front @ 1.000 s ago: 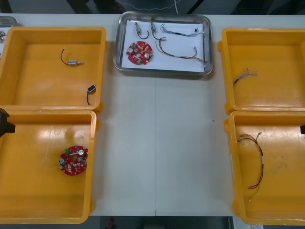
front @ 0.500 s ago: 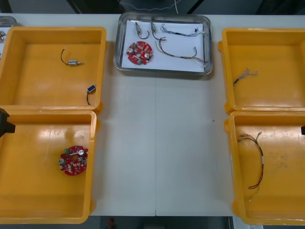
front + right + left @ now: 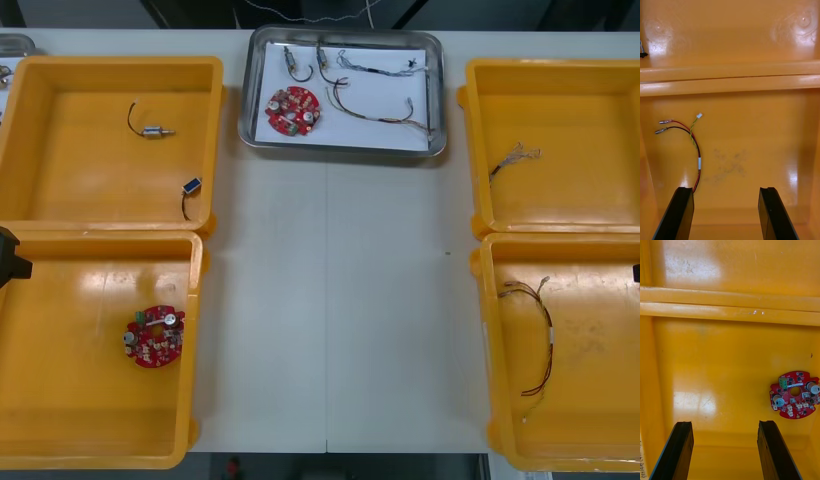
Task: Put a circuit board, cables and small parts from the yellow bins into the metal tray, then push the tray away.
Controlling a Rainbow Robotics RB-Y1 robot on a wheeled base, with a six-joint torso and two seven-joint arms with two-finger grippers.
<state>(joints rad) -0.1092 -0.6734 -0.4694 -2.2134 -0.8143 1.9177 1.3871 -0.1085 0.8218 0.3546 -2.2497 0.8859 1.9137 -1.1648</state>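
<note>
Surface: light table (image 3: 330,300), a seam down its middle; yellow bins (image 3: 213,140) in pairs at each side.
Tray: metal tray (image 3: 258,140) at the far edge, white inside, holding a circuit board (image 3: 292,109), cables (image 3: 380,112) and small metal parts (image 3: 293,68).
Left gripper (image 3: 725,423): wide apart, empty, over the near left bin beside a second board (image 3: 794,394).
Right gripper (image 3: 726,189): wide apart, empty, over the near right bin's red and yellow cable (image 3: 696,150).
Writing: edge print by the left gripper, too small to read.

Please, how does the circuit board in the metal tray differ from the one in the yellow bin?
The tray's circuit board rests on white in the metal tray; the bin's circuit board rests on yellow in the near left bin. The tray's has cables and small metal parts beside it; the bin's lies alone. Both are round, red and flat.
</note>
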